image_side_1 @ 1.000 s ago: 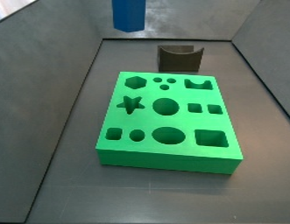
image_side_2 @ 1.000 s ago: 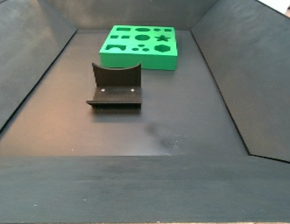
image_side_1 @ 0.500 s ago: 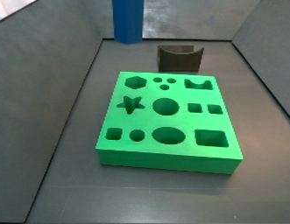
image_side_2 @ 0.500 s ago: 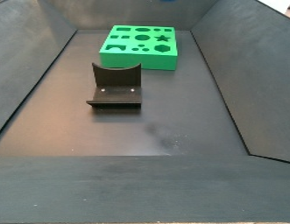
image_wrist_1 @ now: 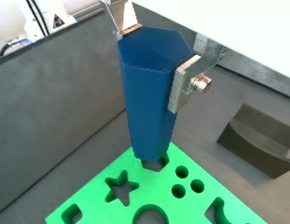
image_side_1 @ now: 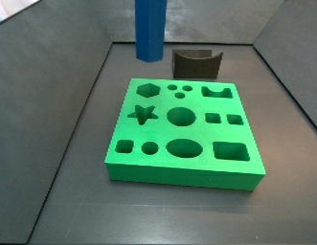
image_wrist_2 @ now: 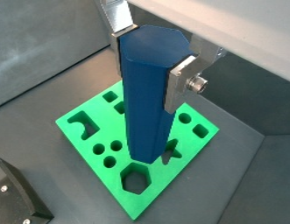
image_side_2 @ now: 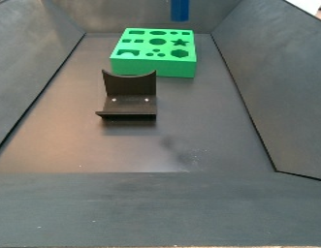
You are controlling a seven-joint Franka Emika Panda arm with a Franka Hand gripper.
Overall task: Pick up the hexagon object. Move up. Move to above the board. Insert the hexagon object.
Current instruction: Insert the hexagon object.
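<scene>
While clamped between the flat silver fingers (image_wrist_1: pixel 186 80) of the tool (image_wrist_2: pixel 145 48), the tall blue hexagonal peg (image_wrist_2: pixel 148 96) hangs upright above the bright green holed board (image_side_1: pixel 184 129), near its hexagon hole (image_side_1: pixel 147 90); a dark grey fixture (image_side_1: pixel 195 64) stands behind.

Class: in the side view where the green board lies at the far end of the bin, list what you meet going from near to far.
Bare floor → fixture → green board → blue peg, hanging above the board's near edge. The pincer holding the peg is out of this picture; a wrist view shows it.
</scene>
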